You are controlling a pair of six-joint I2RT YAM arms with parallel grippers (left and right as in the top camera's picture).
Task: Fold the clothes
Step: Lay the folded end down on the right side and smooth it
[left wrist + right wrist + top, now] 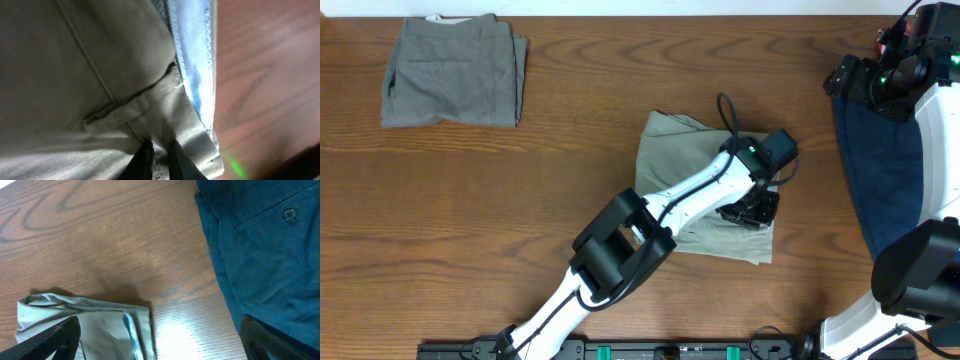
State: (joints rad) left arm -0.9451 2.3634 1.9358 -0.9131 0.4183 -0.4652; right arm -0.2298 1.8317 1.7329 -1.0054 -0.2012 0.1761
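Observation:
The pale khaki shorts [692, 160] lie folded on the table's middle right. In the left wrist view the khaki cloth [75, 75] fills the left two thirds of the frame, with its light blue inner waistband [195, 65] at the right edge. My left gripper [750, 210] rests on the shorts' right part, its two fingers [159, 156] nearly together and pressing on the khaki cloth near the corner. My right gripper [852, 78] hovers at the far right, open wide and empty [162, 342], above bare table between the khaki shorts [85, 325] and the navy shorts.
Darker grey folded shorts [455, 70] lie at the far left. Navy blue shorts [880, 170] lie spread along the right side, also seen in the right wrist view [260, 245]. Brown wooden table [570, 150] stretches between them.

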